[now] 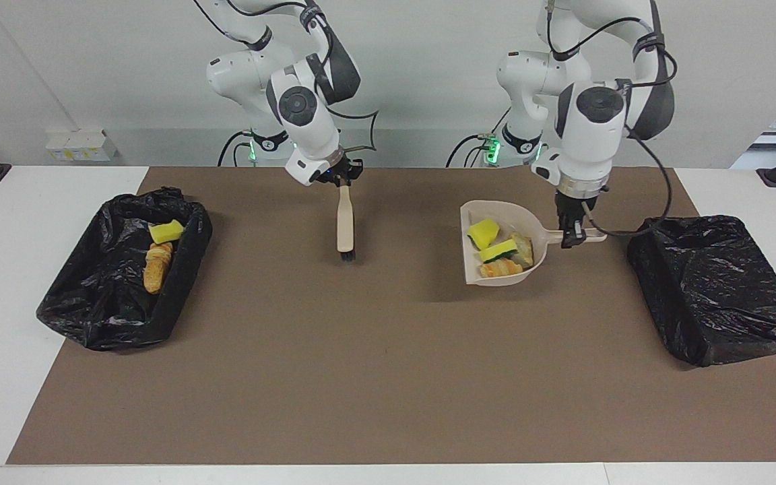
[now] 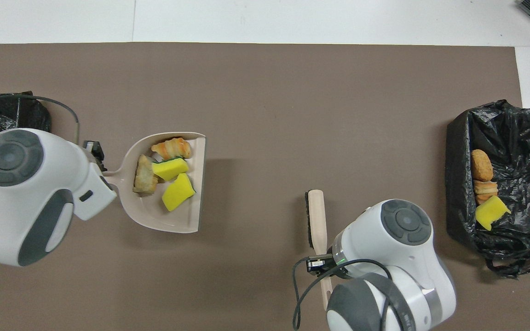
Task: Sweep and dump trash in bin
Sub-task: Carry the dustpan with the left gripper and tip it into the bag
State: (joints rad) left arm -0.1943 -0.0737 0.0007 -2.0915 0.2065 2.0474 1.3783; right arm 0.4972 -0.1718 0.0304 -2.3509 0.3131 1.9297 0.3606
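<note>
The trash [image 1: 500, 251] is all swept up: four pieces ride the dustpan [image 1: 475, 266] gripped by the left gripper [image 1: 571, 236] (bin [image 1: 711, 289] beside it), dumping remains; right gripper [image 1: 342, 180] clamps the brush [image 1: 345, 225].

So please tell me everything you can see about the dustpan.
The dustpan is beige, plastic by its look, with a wide flat mouth, a rounded back wall and a short handle with a hole at its end. The left gripper is shut on that handle and holds the pan lifted over the brown mat; its shadow lies below. It carries four pieces of trash: two yellow sponge bits and two bread-like lumps. Its mouth faces the right arm's end of the table.
</note>
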